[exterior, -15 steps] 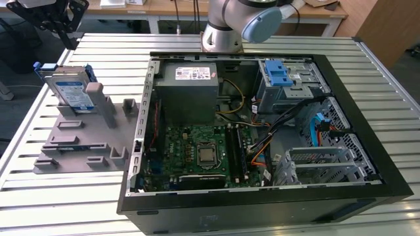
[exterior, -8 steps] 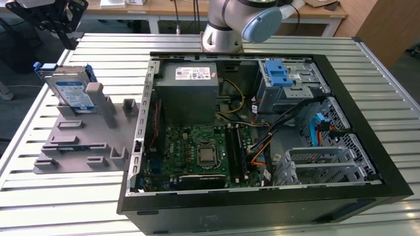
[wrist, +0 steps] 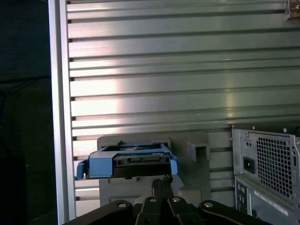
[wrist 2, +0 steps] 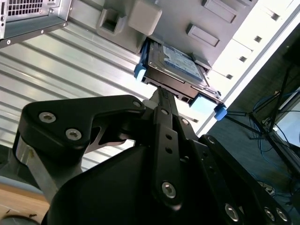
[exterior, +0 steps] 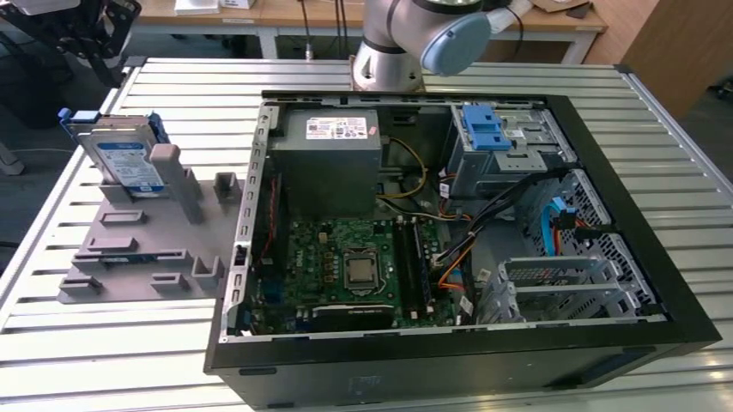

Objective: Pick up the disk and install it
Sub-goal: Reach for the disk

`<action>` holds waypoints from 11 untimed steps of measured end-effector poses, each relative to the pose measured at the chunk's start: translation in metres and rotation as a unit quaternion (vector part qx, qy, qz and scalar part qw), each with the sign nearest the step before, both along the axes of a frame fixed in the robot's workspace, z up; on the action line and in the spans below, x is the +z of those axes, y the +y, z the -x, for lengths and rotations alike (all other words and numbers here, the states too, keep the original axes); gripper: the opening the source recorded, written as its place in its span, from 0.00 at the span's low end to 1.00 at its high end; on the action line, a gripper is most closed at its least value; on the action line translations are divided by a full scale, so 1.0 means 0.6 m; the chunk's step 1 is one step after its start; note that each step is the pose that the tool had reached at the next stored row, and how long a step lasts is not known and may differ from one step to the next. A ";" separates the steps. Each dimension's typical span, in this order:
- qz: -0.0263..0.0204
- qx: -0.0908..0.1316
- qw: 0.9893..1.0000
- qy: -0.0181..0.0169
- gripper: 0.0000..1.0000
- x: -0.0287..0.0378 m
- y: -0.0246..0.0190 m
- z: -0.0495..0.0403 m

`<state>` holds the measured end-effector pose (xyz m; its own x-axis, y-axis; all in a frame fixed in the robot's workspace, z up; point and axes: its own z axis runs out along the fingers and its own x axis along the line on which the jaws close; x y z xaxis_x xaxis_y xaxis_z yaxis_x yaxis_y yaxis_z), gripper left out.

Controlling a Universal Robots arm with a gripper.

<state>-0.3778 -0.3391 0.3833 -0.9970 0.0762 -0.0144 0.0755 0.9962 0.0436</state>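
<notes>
Gripper (wrist 2: 159, 91): fingers pinched together, nothing in them, tips aimed at the disk (wrist 2: 176, 65) but looked clear of it.
Disk: stood on edge in a slot at one corner of the grey rack (exterior: 126, 257), near the table (exterior: 69, 343) edge.
Why upright: probably so its blue-framed edge stuck up, easy to grab.
Case (exterior: 246, 257): lay open right beside the rack, presumably to receive it.

We see a ribbed metal table (exterior: 103, 343). Just ahead of the fingers (wrist 2: 164, 117), a grey holder plate (exterior: 137, 257) lies on its slats. Off to their side stands an open computer case (exterior: 458, 343), and the arm's base (exterior: 384, 73) stands past it.
</notes>
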 end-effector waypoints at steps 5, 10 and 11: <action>0.000 0.000 1.000 0.001 0.11 -0.002 0.0000 0.016; 0.001 0.000 1.000 0.004 0.11 -0.006 0.0000 0.036; 0.001 0.000 1.000 0.004 0.11 -0.006 0.0000 0.040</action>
<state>-0.4021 -0.3391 0.3796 -0.9971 0.0762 -0.0062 0.0759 0.9962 0.0416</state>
